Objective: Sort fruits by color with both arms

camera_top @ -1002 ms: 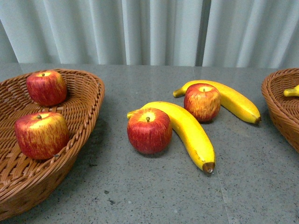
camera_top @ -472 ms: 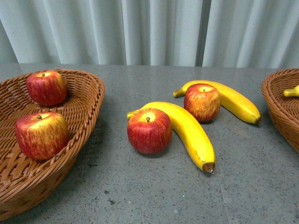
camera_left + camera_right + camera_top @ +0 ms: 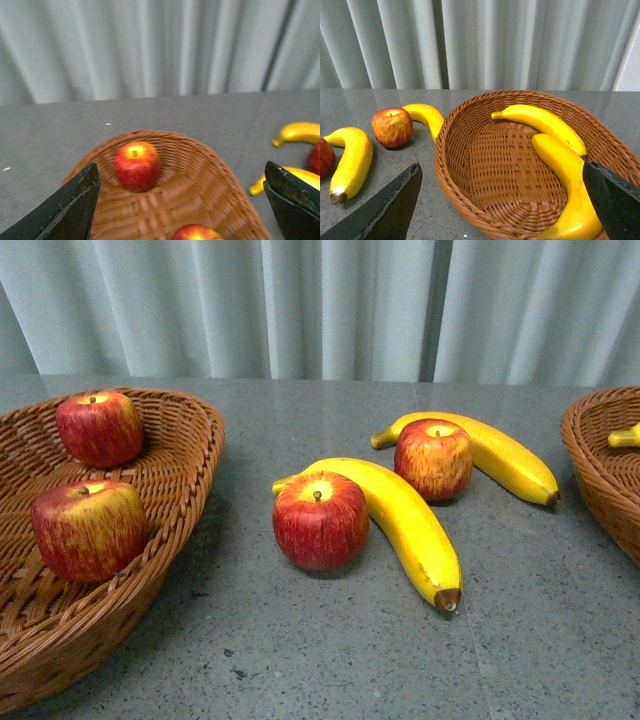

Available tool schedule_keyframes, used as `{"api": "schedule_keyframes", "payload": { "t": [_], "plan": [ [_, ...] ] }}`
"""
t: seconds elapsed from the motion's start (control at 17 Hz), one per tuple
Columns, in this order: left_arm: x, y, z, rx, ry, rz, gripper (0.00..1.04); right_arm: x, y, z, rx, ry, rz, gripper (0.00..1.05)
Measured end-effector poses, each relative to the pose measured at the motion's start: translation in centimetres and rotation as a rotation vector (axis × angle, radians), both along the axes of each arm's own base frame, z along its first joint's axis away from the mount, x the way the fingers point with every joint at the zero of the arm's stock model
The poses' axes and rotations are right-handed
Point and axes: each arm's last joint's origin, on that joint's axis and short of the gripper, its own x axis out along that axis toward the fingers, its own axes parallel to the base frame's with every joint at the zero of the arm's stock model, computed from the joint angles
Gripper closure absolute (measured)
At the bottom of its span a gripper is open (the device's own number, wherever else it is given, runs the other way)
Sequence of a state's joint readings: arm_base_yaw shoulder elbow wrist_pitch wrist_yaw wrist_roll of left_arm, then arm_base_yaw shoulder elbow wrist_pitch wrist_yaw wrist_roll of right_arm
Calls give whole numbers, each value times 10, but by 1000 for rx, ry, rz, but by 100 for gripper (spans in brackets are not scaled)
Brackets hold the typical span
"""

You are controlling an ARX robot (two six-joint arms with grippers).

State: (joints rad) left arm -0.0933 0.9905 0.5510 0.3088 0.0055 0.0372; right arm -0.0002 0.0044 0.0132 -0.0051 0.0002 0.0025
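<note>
**Four fruits loose mid-table, both pincers released**

The left pincer (image 3: 181, 170) is spread wide and holds nothing. It hangs above the left basket (image 3: 190, 440), which sits at the table's (image 3: 300, 660) left edge. The far basket apple (image 3: 99, 427) and the near basket apple (image 3: 88, 530) both rest in that basket, upright with stems up and apart from each other.

The right pincer (image 3: 500, 167) is also spread wide and empty. It is poised over the right basket (image 3: 445, 150) at the table's right edge. The first basket banana (image 3: 540, 122) and the second basket banana (image 3: 567, 180) lie inside, each curving along the woven wall, and they seem to touch where their ends meet.

The rest of the fruit lies around the table's middle. The front loose apple (image 3: 320, 519) stands upright, tucked into the inner curve of the front banana (image 3: 405, 520) and apparently against it. That banana's long axis runs diagonally, with its stem end toward the far left and its brown tip pointing to the near edge and somewhat right.

Behind them, the back loose apple (image 3: 433, 459) stands upright in front of the back banana (image 3: 505, 455) and hides part of it. Whether the two touch cannot be told. The back banana lies mostly crosswise to the table, with its stem end at the left and its dark tip aimed at the right edge, slightly nearer.
</note>
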Motion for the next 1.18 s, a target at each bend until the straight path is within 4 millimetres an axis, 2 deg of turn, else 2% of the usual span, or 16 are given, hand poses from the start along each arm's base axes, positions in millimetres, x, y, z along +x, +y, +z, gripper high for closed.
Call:
{"api": "schedule_keyframes", "payload": {
  "t": [0.12,0.24,0.29,0.41,0.71,0.83,1.18],
  "plan": [
    [29,-26,4,37,100,-216,7,0,0,0,0,0,0,7],
    [52,-50,7,66,144,-338,7,0,0,0,0,0,0,7],
    [61,-61,3,93,175,-385,7,0,0,0,0,0,0,7],
    [79,-91,-38,197,319,-527,7,0,0,0,0,0,0,7],
    [87,-113,-56,304,359,-627,7,0,0,0,0,0,0,7],
    [89,-121,-70,363,385,-677,7,0,0,0,0,0,0,7],
    [99,-126,-85,445,387,-697,7,0,0,0,0,0,0,7]
  ]
}}
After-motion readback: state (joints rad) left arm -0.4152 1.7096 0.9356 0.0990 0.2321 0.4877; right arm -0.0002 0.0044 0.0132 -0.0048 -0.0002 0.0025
